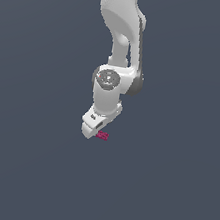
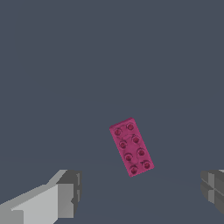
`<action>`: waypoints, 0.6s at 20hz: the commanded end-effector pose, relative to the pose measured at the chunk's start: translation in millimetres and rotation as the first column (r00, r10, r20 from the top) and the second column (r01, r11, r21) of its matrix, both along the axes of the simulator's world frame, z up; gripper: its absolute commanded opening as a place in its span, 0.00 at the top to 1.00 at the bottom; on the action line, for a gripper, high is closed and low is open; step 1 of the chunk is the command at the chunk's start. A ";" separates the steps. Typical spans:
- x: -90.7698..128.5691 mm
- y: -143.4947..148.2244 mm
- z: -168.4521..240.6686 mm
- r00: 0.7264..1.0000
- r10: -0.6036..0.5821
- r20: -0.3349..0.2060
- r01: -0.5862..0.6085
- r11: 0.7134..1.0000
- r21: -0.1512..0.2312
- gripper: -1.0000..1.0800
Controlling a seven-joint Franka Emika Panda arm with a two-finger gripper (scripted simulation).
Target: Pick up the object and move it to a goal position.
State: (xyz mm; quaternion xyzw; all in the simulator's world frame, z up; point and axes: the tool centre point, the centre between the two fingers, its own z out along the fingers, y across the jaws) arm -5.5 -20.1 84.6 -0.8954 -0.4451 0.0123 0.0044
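Grey and featureless, the floor [image 1: 167, 203] runs off in every direction with nothing on it that I can make out except the arm and its target. Closest to the wrist camera are the gripper [image 2: 140, 192]'s two fingertips [image 2: 65, 194], standing wide apart with nothing between them. Just beyond them lies the object [image 2: 131, 146], a flat magenta-red studded brick, turned at a slant to the line between the fingers and sitting a little forward of that line, not yet inside the gap. From the exterior view the gripper [image 1: 92, 128] hangs low and tilted, with the object [image 1: 102, 135] just beside its tip on that view's right; whether they touch I cannot tell.

So, as I judge it, the approach is nearly done and the rest is left: centring over the brick, lining up with its slant, closing, lifting, carrying. No goal marker shows anywhere. Nothing stands in the way; only the brick's skew looks troublesome.
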 end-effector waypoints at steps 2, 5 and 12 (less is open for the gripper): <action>0.9 -0.1 -6.0 0.994 0.105 0.006 -0.105 0.994 0.002 0.04; 1.7 0.0 -10.7 0.982 0.188 0.011 -0.188 0.982 0.002 0.04; 2.9 0.4 -18.5 0.945 0.326 0.021 -0.326 0.945 0.003 0.04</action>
